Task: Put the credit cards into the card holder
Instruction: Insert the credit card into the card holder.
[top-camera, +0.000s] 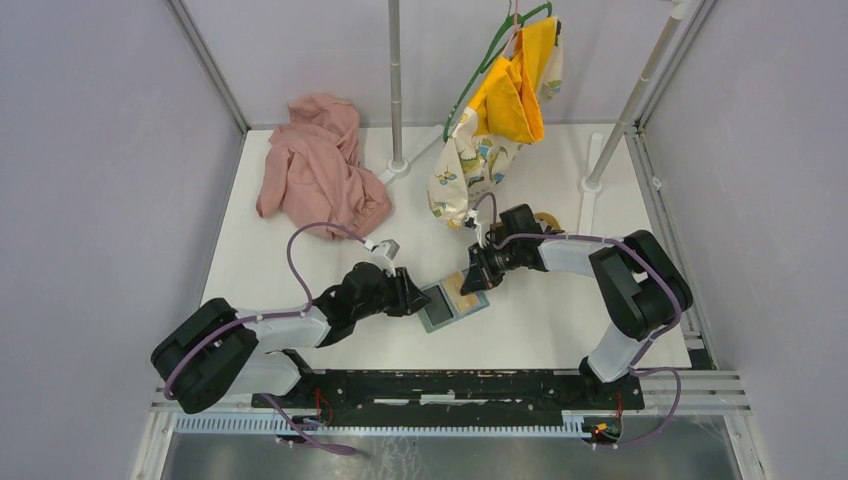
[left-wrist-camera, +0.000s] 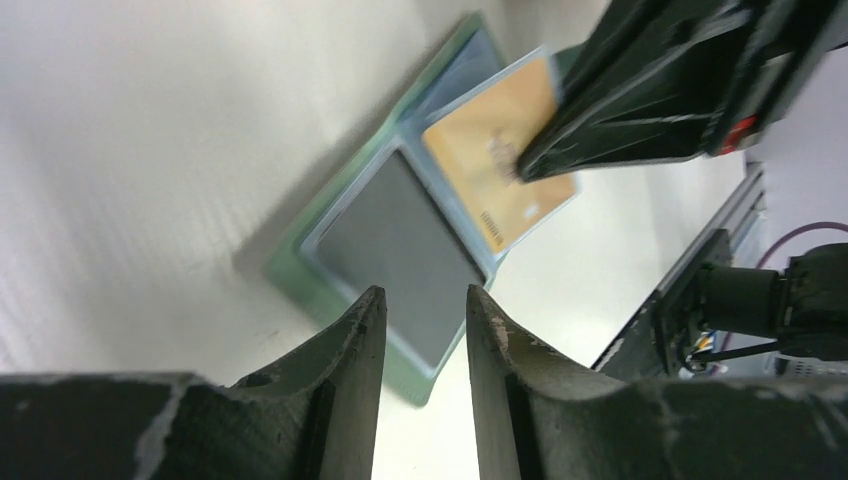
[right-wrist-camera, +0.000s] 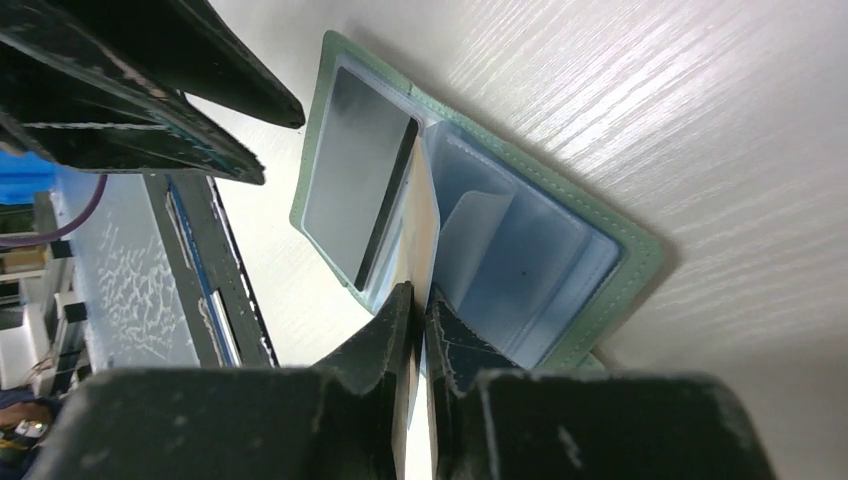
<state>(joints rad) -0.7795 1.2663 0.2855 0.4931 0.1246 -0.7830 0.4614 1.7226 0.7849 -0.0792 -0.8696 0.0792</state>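
The sage-green card holder (top-camera: 437, 312) lies open on the table between my two grippers. A grey card (left-wrist-camera: 400, 250) sits in its left half, also in the right wrist view (right-wrist-camera: 355, 170). My right gripper (right-wrist-camera: 420, 295) is shut on a tan card (left-wrist-camera: 490, 165) and holds it on edge over the holder's fold (right-wrist-camera: 425, 230), beside the pale blue slots (right-wrist-camera: 520, 270). My left gripper (left-wrist-camera: 422, 295) is open and empty, its fingers just at the holder's near left corner (left-wrist-camera: 300, 280). From above, the left gripper (top-camera: 415, 298) and right gripper (top-camera: 472, 283) flank the holder.
A pink cloth (top-camera: 320, 165) lies at the back left. A yellow and a patterned garment (top-camera: 505, 100) hang from a green hanger beside a pole (top-camera: 397, 80). A wooden tray (top-camera: 547, 220) shows behind the right arm. The black base rail (top-camera: 450, 385) runs along the near edge.
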